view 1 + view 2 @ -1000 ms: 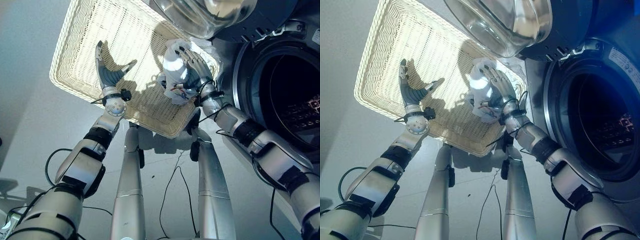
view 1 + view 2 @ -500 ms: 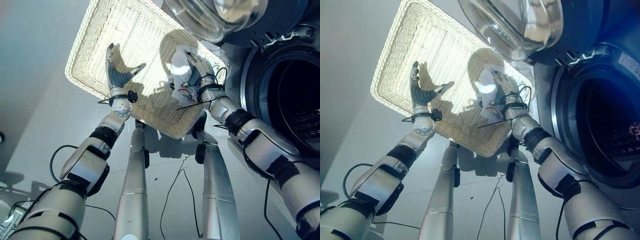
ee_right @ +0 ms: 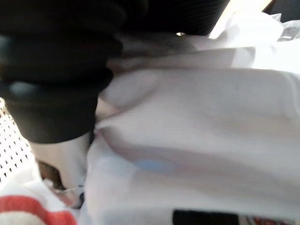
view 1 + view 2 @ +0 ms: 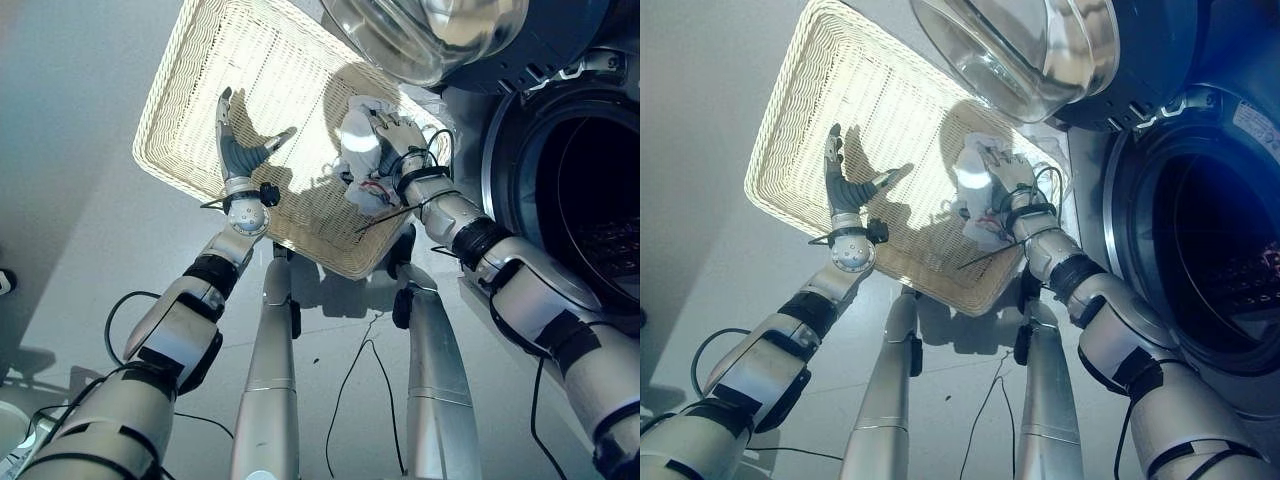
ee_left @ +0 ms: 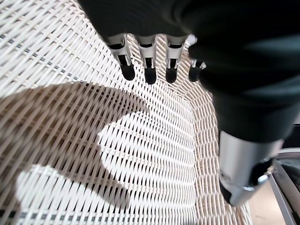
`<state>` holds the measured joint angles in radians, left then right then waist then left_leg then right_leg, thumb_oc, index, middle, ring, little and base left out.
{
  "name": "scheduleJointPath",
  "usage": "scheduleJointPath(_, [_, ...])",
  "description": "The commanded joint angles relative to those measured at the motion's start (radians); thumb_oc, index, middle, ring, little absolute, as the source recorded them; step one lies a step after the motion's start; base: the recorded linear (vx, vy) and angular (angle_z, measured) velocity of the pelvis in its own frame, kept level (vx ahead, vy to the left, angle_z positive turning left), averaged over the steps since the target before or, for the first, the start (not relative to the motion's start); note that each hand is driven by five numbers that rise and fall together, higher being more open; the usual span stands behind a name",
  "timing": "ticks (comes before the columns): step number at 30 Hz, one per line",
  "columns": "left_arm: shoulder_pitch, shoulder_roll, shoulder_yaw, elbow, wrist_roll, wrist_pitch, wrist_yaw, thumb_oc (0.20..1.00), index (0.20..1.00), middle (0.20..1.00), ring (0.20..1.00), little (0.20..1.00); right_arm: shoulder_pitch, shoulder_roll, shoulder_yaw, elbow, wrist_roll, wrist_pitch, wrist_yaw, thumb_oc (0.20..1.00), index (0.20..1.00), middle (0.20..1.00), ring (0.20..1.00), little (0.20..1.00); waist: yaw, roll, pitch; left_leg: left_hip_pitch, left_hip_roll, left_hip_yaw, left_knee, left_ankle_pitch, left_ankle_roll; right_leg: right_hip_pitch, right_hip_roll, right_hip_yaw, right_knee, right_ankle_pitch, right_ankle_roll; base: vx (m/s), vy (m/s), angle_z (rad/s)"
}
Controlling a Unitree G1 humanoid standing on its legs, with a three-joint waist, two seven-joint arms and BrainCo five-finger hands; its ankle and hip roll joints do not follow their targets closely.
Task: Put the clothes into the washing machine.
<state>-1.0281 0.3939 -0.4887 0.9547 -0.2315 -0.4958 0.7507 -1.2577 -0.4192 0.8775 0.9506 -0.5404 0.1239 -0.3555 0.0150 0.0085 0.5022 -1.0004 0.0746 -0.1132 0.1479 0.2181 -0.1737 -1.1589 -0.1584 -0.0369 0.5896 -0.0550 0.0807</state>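
A white garment (image 4: pixel 357 150) with a small coloured print lies bunched in the near right corner of the white wicker basket (image 4: pixel 160 112). My right hand (image 4: pixel 398 135) rests on top of it, fingers open against the cloth. In the right wrist view the white garment (image 3: pixel 201 122) presses close against the hand's dark cover, with a red-striped bit (image 3: pixel 26 208) beside it. My left hand (image 4: pixel 238 152) hovers open over the bare weave at the basket's middle, fingers straight (image 5: pixel 147 70), holding nothing.
The washing machine's dark drum opening (image 4: pixel 590 210) stands at the right, close to the basket's corner. Its round glass door (image 4: pixel 430 30) hangs open over the basket's far right side. Grey floor surrounds the basket on the left.
The camera has shifted a little. My right hand has moved lower onto the white garment, fingers still open. The left hand keeps its open pose over the weave.
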Motion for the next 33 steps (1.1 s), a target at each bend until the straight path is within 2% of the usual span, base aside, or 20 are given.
scheduleJointPath(1, [-0.033, 0.002, 0.070, -0.012, 0.011, -0.055, 0.042, 1.000, 1.000, 1.000, 1.000, 1.000, 0.145, -0.054, 0.078, 0.051, -0.056, 0.009, 0.129, 1.000, 1.000, 1.000, 1.000, 1.000, -0.015, 0.005, 0.018, -0.048, -0.097, 0.072, 0.103, -0.045, 0.080, 0.070, 0.083, -0.077, -0.311, 0.238, 0.029, 0.00, 0.000, 0.00])
scheduleJointPath(5, [-0.033, 0.014, 0.073, -0.008, 0.011, -0.058, 0.040, 1.000, 1.000, 1.000, 1.000, 1.000, 0.174, -0.074, 0.088, 0.034, -0.098, -0.001, 0.129, 1.000, 1.000, 1.000, 1.000, 1.000, -0.022, -0.005, 0.018, -0.050, -0.093, 0.073, 0.108, -0.046, 0.079, 0.068, 0.085, -0.072, -0.307, 0.239, 0.031, 0.00, 0.000, 0.00])
scheduleJointPath(6, [-0.032, 0.019, 0.074, -0.005, 0.009, -0.060, 0.039, 1.000, 1.000, 1.000, 1.000, 1.000, 0.180, -0.082, 0.091, 0.029, -0.111, -0.001, 0.137, 0.416, 0.416, 0.416, 0.416, 0.416, -0.025, -0.008, 0.018, -0.049, -0.092, 0.073, 0.109, -0.046, 0.078, 0.069, 0.086, -0.070, -0.308, 0.241, 0.031, 0.00, 0.000, 0.00])
scheduleJointPath(7, [-0.031, 0.019, 0.074, -0.005, 0.009, -0.060, 0.039, 1.000, 1.000, 1.000, 1.000, 1.000, 0.180, -0.083, 0.092, 0.029, -0.114, -0.002, 0.138, 0.263, 0.263, 0.263, 0.263, 0.263, -0.025, -0.008, 0.018, -0.049, -0.093, 0.073, 0.109, -0.046, 0.078, 0.069, 0.086, -0.070, -0.309, 0.241, 0.031, 0.00, 0.000, 0.00])
scheduleJointPath(8, [-0.031, 0.020, 0.074, -0.004, 0.009, -0.060, 0.039, 1.000, 1.000, 1.000, 1.000, 1.000, 0.184, -0.085, 0.092, 0.029, -0.121, -0.005, 0.140, 0.200, 0.200, 0.200, 0.200, 0.200, -0.027, -0.010, 0.018, -0.049, -0.092, 0.073, 0.112, -0.046, 0.078, 0.069, 0.086, -0.068, -0.308, 0.242, 0.031, 0.00, 0.000, 0.00])
scheduleJointPath(17, [-0.035, 0.028, 0.085, 0.015, 0.010, -0.070, 0.031, 1.000, 1.000, 1.000, 1.000, 1.000, 0.183, -0.090, 0.095, 0.060, -0.141, -0.022, 0.114, 0.200, 0.200, 0.200, 0.200, 0.200, -0.028, -0.009, 0.018, -0.053, -0.090, 0.070, 0.115, -0.043, 0.077, 0.067, 0.086, -0.066, -0.307, 0.246, 0.032, 0.00, 0.000, 0.00])
scheduleJointPath(27, [-0.046, 0.020, 0.088, 0.020, 0.016, -0.061, 0.038, 1.000, 1.000, 1.000, 1.000, 1.000, 0.152, -0.086, 0.075, 0.050, -0.067, -0.026, 0.064, 0.200, 0.200, 0.200, 0.200, 0.200, -0.027, -0.007, 0.018, -0.052, -0.094, 0.065, 0.116, -0.042, 0.079, 0.069, 0.085, -0.066, -0.308, 0.247, 0.030, 0.00, 0.000, 0.00])
scheduleJointPath(29, [-0.047, 0.017, 0.089, 0.020, 0.015, -0.058, 0.038, 1.000, 1.000, 1.000, 1.000, 1.000, 0.146, -0.081, 0.068, 0.042, -0.007, -0.027, 0.052, 0.200, 0.200, 0.200, 0.200, 0.200, -0.026, -0.005, 0.018, -0.051, -0.094, 0.065, 0.116, -0.041, 0.079, 0.070, 0.085, -0.066, -0.309, 0.247, 0.029, 0.00, 0.000, 0.00])
scheduleJointPath(32, [-0.043, 0.017, 0.089, 0.012, 0.015, -0.055, 0.040, 1.000, 1.000, 1.000, 1.000, 1.000, 0.151, -0.082, 0.031, 0.005, 0.230, -0.049, 0.026, 0.200, 0.200, 0.200, 0.200, 0.200, -0.026, -0.003, 0.018, -0.056, -0.094, 0.064, 0.119, -0.039, 0.078, 0.065, 0.083, -0.065, -0.304, 0.248, 0.028, 0.00, 0.000, 0.00])
scheduleJointPath(33, [-0.042, 0.018, 0.089, 0.010, 0.015, -0.053, 0.040, 1.000, 1.000, 1.000, 1.000, 1.000, 0.154, -0.081, 0.022, -0.002, 0.264, -0.055, 0.023, 0.200, 0.200, 0.200, 0.200, 0.200, -0.026, -0.003, 0.018, -0.056, -0.094, 0.064, 0.120, -0.040, 0.078, 0.064, 0.083, -0.065, -0.303, 0.249, 0.027, 0.00, 0.000, 0.00])
